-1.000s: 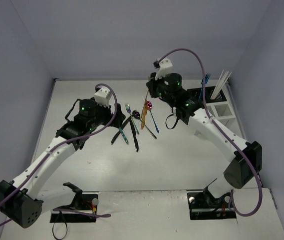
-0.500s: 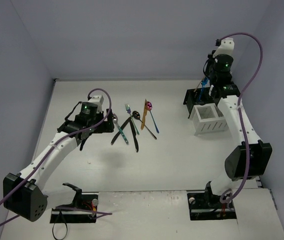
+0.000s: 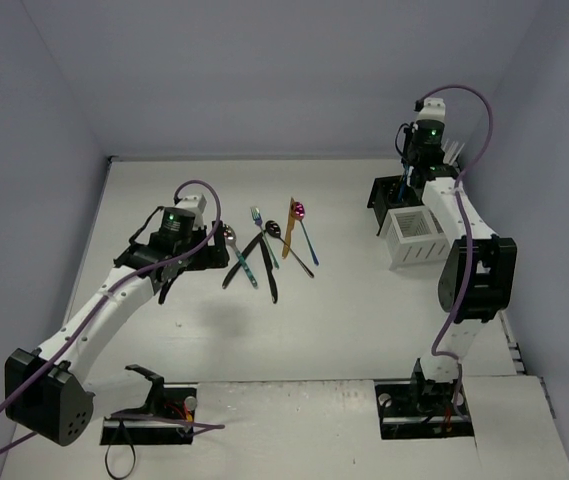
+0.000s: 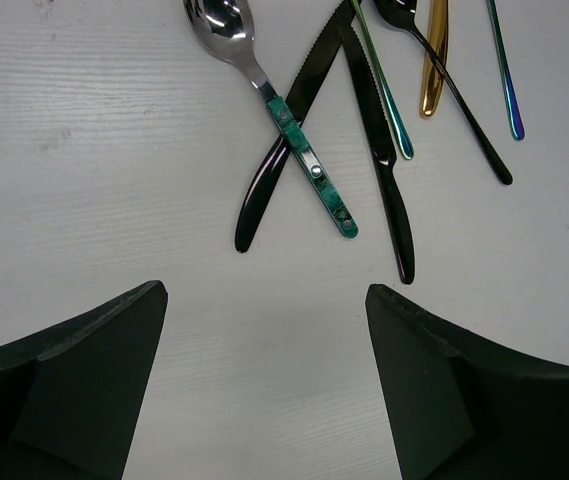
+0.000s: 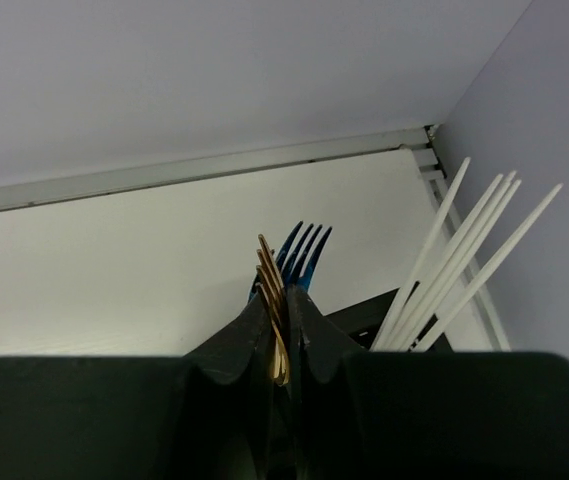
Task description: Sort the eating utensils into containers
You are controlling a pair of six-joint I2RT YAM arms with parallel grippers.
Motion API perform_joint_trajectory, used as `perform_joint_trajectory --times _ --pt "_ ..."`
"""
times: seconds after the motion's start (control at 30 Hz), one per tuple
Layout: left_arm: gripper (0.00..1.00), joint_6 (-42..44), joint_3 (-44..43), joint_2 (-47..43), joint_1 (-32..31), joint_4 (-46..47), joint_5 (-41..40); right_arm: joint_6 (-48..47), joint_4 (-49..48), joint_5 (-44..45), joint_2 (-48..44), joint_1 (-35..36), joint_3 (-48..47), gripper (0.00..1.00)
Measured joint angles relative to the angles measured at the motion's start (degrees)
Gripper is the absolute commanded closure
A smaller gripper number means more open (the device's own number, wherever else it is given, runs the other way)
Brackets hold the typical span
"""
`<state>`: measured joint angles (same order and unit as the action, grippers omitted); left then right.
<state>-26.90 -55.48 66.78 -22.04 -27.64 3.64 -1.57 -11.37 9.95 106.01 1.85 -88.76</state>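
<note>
left gripper (image 4: 266,300) hung wide open, empty, above the table (image 4: 84,150); teal-handled spoon (image 4: 304,150) crossing a black knife (image 4: 264,190) at its 12 o'clock. farther, right gripper (image 5: 276,330) pinched a gold fork (image 5: 267,272) by the black caddy (image 3: 386,190).

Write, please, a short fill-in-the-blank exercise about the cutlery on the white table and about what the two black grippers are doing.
1. The slim fork clamped in the right gripper is ___ in colour.
2. The silver spoon with a teal handle crosses a long knife coloured ___.
3. The left gripper hovers above the white table with its jaws ___.
Missing words: gold; black; open.
</note>
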Motion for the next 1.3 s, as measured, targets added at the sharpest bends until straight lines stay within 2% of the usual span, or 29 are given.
perform_joint_trajectory --times 0.1,0.27,0.4,0.6,0.73,0.83,1.03,1.13,1.3 --pt "0.22 -0.61 0.00 0.00 0.00 0.00 0.12 -0.02 -0.02 -0.27 0.58 0.00 0.15 0.70" --pt "0.22 -3.08 -0.02 0.03 -0.02 0.10 0.53 0.13 -0.40 -0.75 0.17 0.12 0.32 0.55" --pt "0.22 -6.88 -0.73 1.11 -0.19 0.35 0.53 1.57 0.36 -1.09 -3.54 0.56 3.19 0.52" --pt "0.22 -12.65 -7.30 9.06 -3.58 0.63 -1.16 9.03 2.49 -0.54 -19.65 2.00 15.22 0.51" --pt "0.28 -15.51 -13.01 16.37 -6.35 0.82 -4.00 13.54 3.05 -0.51 -30.42 4.15 22.82 0.51" --pt "0.37 -17.37 -16.98 21.81 -8.36 1.03 -6.86 15.82 3.41 -1.24 -35.28 5.55 27.17 0.52" --pt "0.64 -20.08 -24.26 32.74 -10.58 1.28 -11.56 18.58 4.55 -3.20 -37.51 5.69 32.93 0.52" --pt "0.68 -20.91 -28.49 38.62 -10.63 1.45 -12.98 19.61 5.34 -4.52 -37.50 5.70 34.37 0.52" --pt "0.69 -21.35 -33.54 45.90 -10.47 1.43 -14.65 20.45 5.56 -6.38 -37.50 5.70 35.28 0.52"
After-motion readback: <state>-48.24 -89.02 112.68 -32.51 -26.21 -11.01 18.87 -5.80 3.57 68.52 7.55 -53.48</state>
